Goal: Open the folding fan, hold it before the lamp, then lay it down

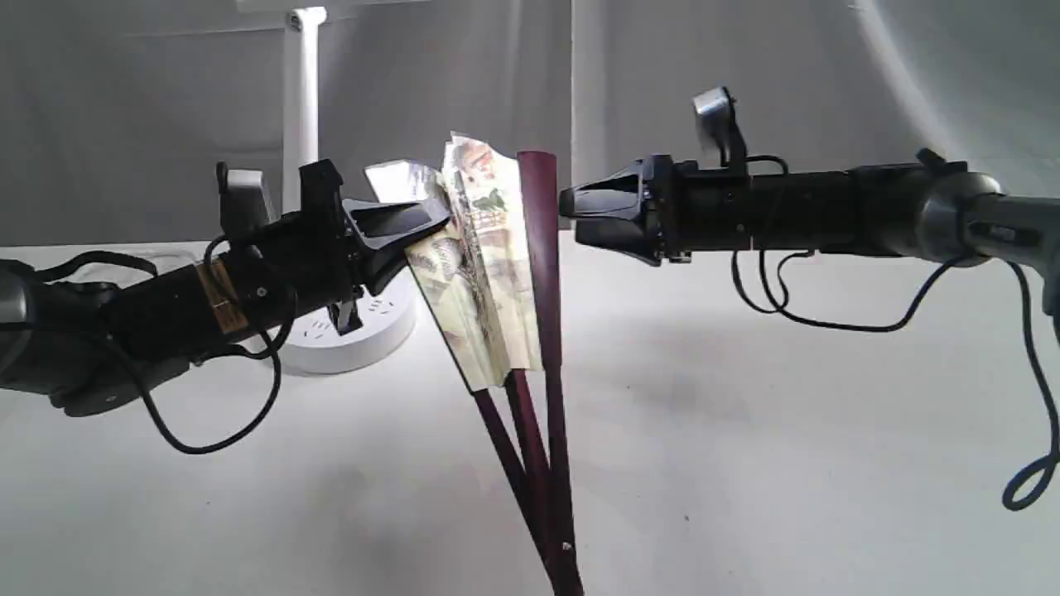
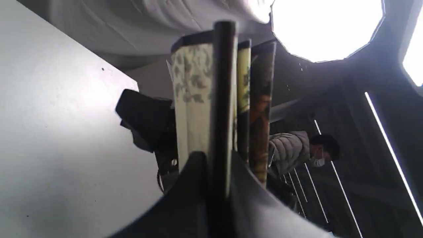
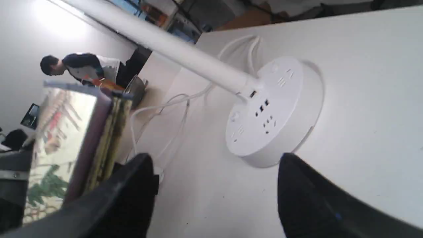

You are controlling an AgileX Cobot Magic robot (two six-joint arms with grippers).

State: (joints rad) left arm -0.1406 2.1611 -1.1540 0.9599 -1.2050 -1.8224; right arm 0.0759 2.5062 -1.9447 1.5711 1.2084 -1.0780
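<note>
Clamping folding fan [image 1: 484, 273], left jaws, lamp [image 1: 301, 99] behind

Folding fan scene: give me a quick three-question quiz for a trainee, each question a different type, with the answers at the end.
1. True or false: the left gripper has its fingers shut on the folding fan.
2. Multiple choice: the right gripper is A) open and empty, B) shut on the fan, C) shut on a pen.
3. Fill in: in the exterior view, the base of the lamp is partly hidden by the ___ gripper.

Key: 1 true; 2 A; 3 left.
</note>
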